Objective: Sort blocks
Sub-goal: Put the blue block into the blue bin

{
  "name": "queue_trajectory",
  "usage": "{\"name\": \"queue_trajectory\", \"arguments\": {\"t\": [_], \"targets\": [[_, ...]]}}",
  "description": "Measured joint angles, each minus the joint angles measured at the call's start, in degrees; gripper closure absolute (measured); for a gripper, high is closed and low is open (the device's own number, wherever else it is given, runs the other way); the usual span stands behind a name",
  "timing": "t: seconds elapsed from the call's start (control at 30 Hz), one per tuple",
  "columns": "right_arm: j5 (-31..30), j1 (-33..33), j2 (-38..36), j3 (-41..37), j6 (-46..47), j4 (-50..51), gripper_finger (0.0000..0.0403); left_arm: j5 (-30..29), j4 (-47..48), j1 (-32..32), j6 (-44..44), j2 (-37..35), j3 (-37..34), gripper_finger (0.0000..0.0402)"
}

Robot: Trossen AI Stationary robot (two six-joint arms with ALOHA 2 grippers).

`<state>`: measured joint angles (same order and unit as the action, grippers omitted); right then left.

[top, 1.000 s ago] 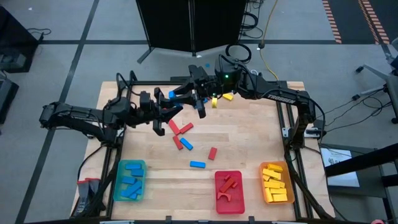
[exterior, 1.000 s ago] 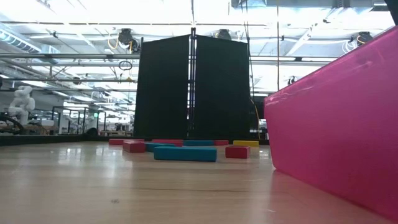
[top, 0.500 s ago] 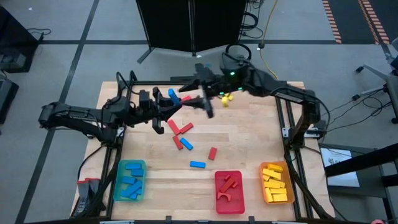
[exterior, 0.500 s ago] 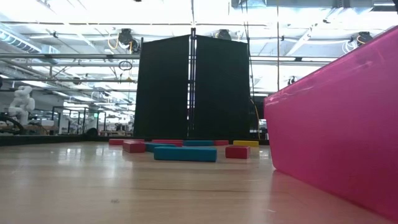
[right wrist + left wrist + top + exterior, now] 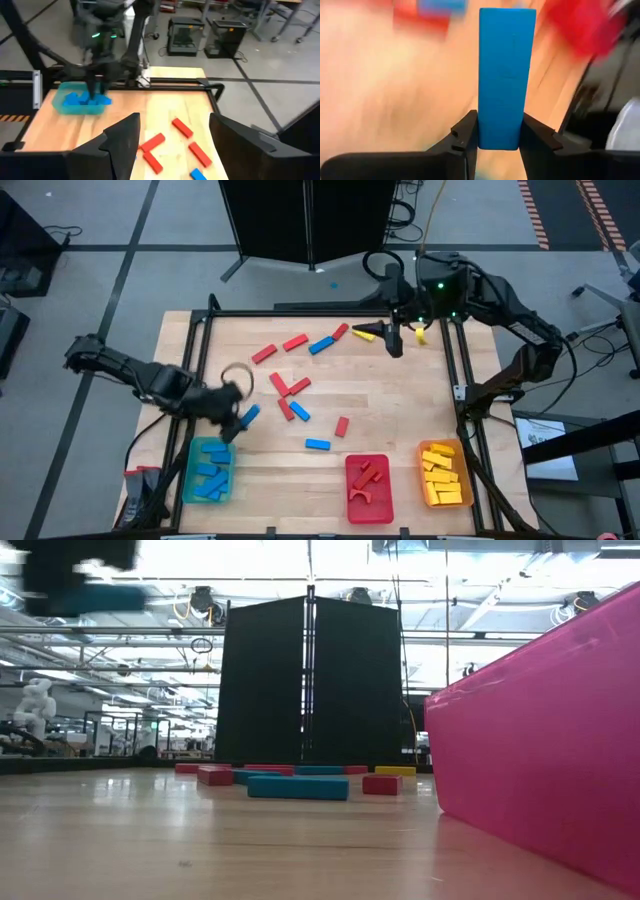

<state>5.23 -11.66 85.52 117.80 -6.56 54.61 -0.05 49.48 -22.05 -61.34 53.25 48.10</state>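
Left wrist view shows the left end effector (image 5: 498, 136) clamping a blue block (image 5: 506, 75) just beside the green tray (image 5: 209, 470); it should centre over that tray before letting go. Right end effector (image 5: 172, 135) hangs wide, empty.

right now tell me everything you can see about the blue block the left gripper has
The blue block is a plain, smooth rectangular bar in solid blue, with no markings visible. The left gripper is shut on one end, a dark finger on either side, and the rest sticks straight out past the fingertips. In the high view it hangs just behind and to the right of the blue tray at the table's left front.
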Motion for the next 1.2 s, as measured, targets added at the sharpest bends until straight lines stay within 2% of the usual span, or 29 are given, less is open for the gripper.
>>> {"name": "queue_trajectory", "arguments": {"t": [0.07,0.17,0.3,0.43,0.6,0.67,0.87,0.97,1.07,1.2], "targets": [[-1.6,0.0,-0.2,0.0,0.1,0.1,0.0172,2.4,4.0,-5.3,-5.3,1.1,0.0,0.0291],[-2.4,0.0,-0.5,0.0,0.1,0.9,0.0172,4.7,5.1,-13.0,-11.3,2.6,0.0,0.0291],[-2.4,0.0,-0.1,0.0,-0.2,1.3,0.0172,4.8,6.2,-21.0,-17.6,5.2,0.0,0.0291],[-2.4,0.0,1.2,0.0,-0.9,1.7,0.0172,6.2,8.4,-26.5,-21.9,7.7,0.0,0.0291],[-2.4,0.0,2.6,0.0,-2.7,2.4,0.0172,8.1,9.1,-30.4,-23.7,10.3,0.0,0.029],[-2.3,-0.1,3.7,-0.6,-4.5,3.3,0.0172,8.1,8.9,-31.1,-23.8,11.1,0.0,0.0267],[-1.8,-1.9,7.2,-3.8,-7.0,5.6,0.0163,8.0,6.2,-31.4,-23.9,11.8,0.0,0.0146],[2.8,-1.9,10.2,-6.4,-4.7,6.0,0.0155,8.0,4.4,-31.4,-23.9,11.8,0.0,0.0098],[9.0,0.3,14.4,-10.5,-4.3,6.1,0.0149,8.0,4.5,-31.4,-23.9,11.8,0.0,0.007],[10.8,4.7,20.9,-15.8,-7.1,4.8,0.0147,7.1,6.0,-31.4,-24.0,11.8,0.0,0.0063]]}}
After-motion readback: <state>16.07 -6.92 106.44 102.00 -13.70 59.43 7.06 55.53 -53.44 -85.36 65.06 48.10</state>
